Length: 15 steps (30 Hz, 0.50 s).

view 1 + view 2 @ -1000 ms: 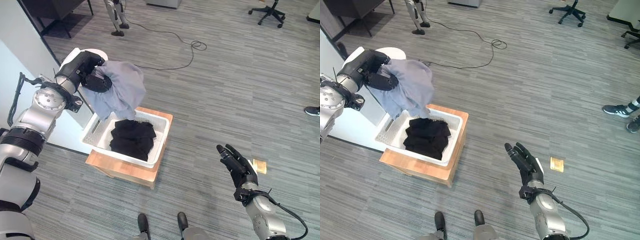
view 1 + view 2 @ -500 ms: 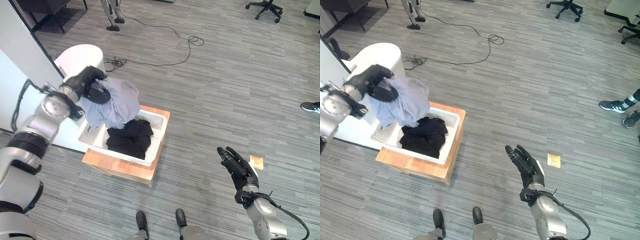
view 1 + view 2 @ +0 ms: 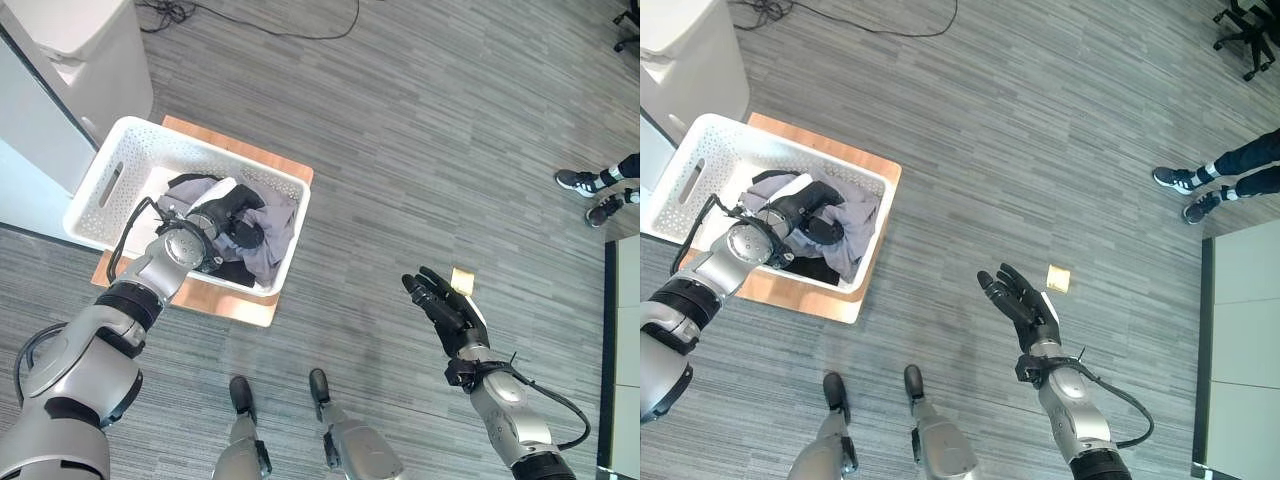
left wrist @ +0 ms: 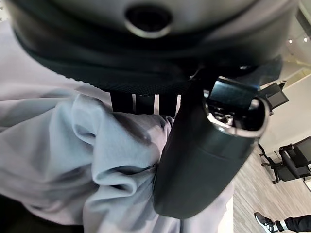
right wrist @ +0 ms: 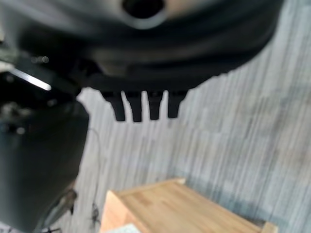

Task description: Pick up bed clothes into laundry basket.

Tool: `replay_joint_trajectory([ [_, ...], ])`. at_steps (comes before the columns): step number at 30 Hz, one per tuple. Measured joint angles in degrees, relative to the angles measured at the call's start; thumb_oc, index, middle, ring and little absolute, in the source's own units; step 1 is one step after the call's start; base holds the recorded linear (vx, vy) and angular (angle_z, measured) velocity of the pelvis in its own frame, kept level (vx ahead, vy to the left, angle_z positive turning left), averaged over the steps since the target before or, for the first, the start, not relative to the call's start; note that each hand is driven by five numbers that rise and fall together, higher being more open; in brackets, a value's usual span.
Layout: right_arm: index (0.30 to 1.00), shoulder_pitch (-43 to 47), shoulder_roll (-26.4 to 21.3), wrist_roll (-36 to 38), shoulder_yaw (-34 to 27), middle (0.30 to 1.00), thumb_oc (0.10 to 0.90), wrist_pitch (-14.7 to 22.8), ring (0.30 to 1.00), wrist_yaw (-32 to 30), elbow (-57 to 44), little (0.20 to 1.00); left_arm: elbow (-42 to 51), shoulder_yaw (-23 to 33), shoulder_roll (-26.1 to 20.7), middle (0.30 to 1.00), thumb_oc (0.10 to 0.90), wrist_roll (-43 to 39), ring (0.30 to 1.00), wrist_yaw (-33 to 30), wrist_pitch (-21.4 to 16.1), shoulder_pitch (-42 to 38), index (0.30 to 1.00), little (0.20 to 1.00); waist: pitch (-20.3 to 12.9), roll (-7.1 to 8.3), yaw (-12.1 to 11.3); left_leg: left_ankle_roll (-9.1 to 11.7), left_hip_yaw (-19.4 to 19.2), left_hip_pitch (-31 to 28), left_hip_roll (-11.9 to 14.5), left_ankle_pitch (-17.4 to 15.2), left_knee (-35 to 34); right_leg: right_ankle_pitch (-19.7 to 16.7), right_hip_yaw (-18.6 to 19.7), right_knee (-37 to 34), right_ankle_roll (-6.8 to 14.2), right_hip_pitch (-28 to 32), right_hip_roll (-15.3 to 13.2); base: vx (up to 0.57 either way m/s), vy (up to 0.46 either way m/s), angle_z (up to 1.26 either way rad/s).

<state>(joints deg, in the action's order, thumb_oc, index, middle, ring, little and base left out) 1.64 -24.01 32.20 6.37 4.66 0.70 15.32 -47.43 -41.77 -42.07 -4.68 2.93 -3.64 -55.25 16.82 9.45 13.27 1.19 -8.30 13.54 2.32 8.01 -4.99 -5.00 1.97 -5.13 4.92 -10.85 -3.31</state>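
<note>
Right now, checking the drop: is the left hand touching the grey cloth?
Touching. In the left wrist view the left hand has fingers and thumb curled into the grey cloth, no gap; the eye views show it in the basket.

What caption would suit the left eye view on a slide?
Left hand holds grey cloth down in the white basket; right hand waits open.

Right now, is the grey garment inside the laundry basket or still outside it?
Inside. The grey garment lies crumpled in the white laundry basket, with the left hand curled round it.
</note>
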Motion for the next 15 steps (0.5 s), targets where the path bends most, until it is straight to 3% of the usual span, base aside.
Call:
replay_joint_trajectory([
  [4,0.900,-0.96,0.00,-0.11,-0.51,0.900,0.800,0.01,0.900,0.00,0.00,0.900,0.04,0.09,-0.70,0.300,0.400,0.58,0.300,0.01,0.00,-0.47,0.300,0.300,-0.03,0.03,-0.02,0.00,-0.41,-0.49,0.07,0.00,0.00,0.00,0.00,0.00,0.00,0.37,0.03,0.02,-0.009,-0.03],
  [5,0.900,-0.88,0.00,-0.11,-0.56,0.900,0.800,0.01,0.900,0.01,0.05,0.900,0.05,0.10,-0.99,0.862,0.775,0.76,0.862,0.02,0.00,-0.86,0.862,0.862,-0.03,0.03,-0.10,0.00,-0.40,-0.51,0.12,0.00,0.00,-0.02,-0.03,0.00,-0.02,0.41,0.07,0.00,0.000,0.00],
  [6,0.900,-0.76,0.00,-0.11,-0.61,0.900,0.800,0.01,0.900,0.01,0.04,0.900,0.05,0.10,-1.14,0.900,0.800,0.99,0.900,0.01,0.02,-1.12,0.900,0.900,-0.03,0.02,-0.10,0.00,-0.39,-0.54,0.14,0.01,0.00,-0.06,-0.06,0.00,-0.04,0.47,0.09,0.00,0.000,0.00],
  [11,0.900,0.30,0.11,-0.13,-0.62,0.900,0.800,0.01,0.900,0.00,0.48,0.900,2.50,-0.02,-3.07,0.900,0.800,3.15,0.900,-0.03,0.17,-2.00,0.900,0.900,-0.04,-0.01,-0.63,0.01,-0.20,-2.18,0.14,0.00,-0.01,-0.07,-0.15,-0.03,-0.03,2.14,0.05,0.00,0.000,0.00],
  [14,0.900,0.62,0.20,-0.40,-1.34,0.900,0.800,0.03,0.900,-0.03,1.65,0.900,12.22,-3.19,-8.49,0.900,0.800,7.35,0.900,0.35,0.78,-2.63,0.900,0.900,-0.02,-0.41,-1.57,0.13,0.51,-2.32,0.15,0.08,-0.01,-0.08,-0.63,-0.05,-0.04,2.47,0.14,0.02,-0.009,0.08],
  [15,0.900,1.00,0.21,-0.46,-1.86,0.900,0.800,-0.04,0.900,-0.02,2.20,0.900,14.41,-3.16,-9.17,0.900,0.800,8.02,0.900,0.90,0.29,-2.61,0.900,0.900,0.02,-0.94,-2.93,0.19,1.06,-2.49,0.02,0.14,-0.01,-0.07,-1.04,-0.06,-0.05,2.91,0.03,0.04,-0.024,0.18],
])
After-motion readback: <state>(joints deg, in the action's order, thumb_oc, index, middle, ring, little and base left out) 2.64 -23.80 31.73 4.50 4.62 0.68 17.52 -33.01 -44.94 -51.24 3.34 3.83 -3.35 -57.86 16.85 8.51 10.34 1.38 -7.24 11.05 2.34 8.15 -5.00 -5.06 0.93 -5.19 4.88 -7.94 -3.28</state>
